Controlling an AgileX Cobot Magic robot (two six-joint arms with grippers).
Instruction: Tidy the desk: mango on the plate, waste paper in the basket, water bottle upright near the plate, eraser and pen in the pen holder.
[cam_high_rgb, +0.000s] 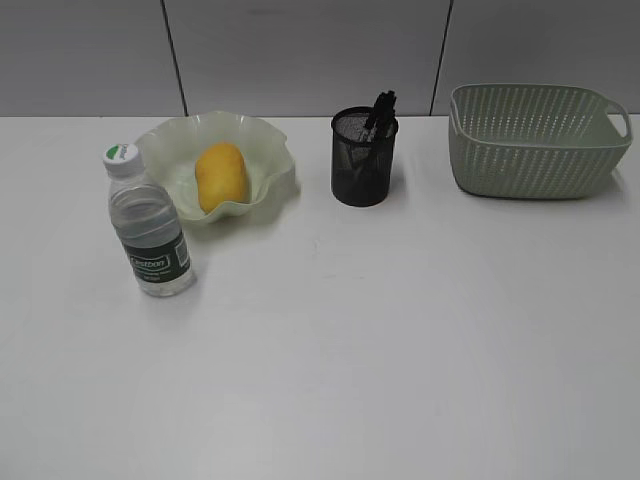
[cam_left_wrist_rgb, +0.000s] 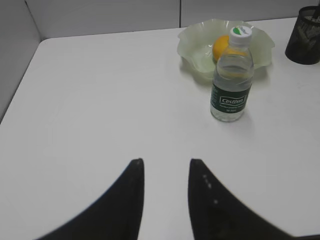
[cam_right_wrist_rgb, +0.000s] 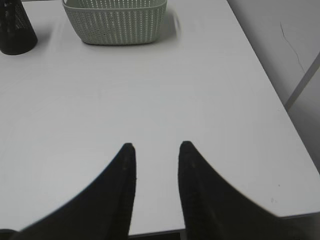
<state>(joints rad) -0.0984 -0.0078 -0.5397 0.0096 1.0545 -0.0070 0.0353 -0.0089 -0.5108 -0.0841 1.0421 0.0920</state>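
Note:
The yellow-orange mango (cam_high_rgb: 221, 176) lies in the ruffled pale green plate (cam_high_rgb: 270, 145) at the back left of the desk (cam_high_rgb: 380, 330). The water bottle (cam_high_rgb: 149, 224) stands upright just left and in front of the plate. A black pen (cam_high_rgb: 380, 112) sticks out of the black mesh pen holder (cam_high_rgb: 364, 158). The green basket (cam_high_rgb: 535, 140) sits at the back right; its inside is hidden, and no waste paper or eraser shows. My left gripper (cam_left_wrist_rgb: 166, 161) hangs open over bare desk, well short of the bottle (cam_left_wrist_rgb: 231, 80). My right gripper (cam_right_wrist_rgb: 156, 144) is open too, near the desk's front edge.
The desk's right edge (cam_right_wrist_rgb: 280, 107) meets a grey partition beside my right gripper, with a darker strip on it. A grey panelled wall (cam_high_rgb: 300, 50) runs behind the desk. In the left wrist view the desk's left edge (cam_left_wrist_rgb: 22, 82) meets a grey partition.

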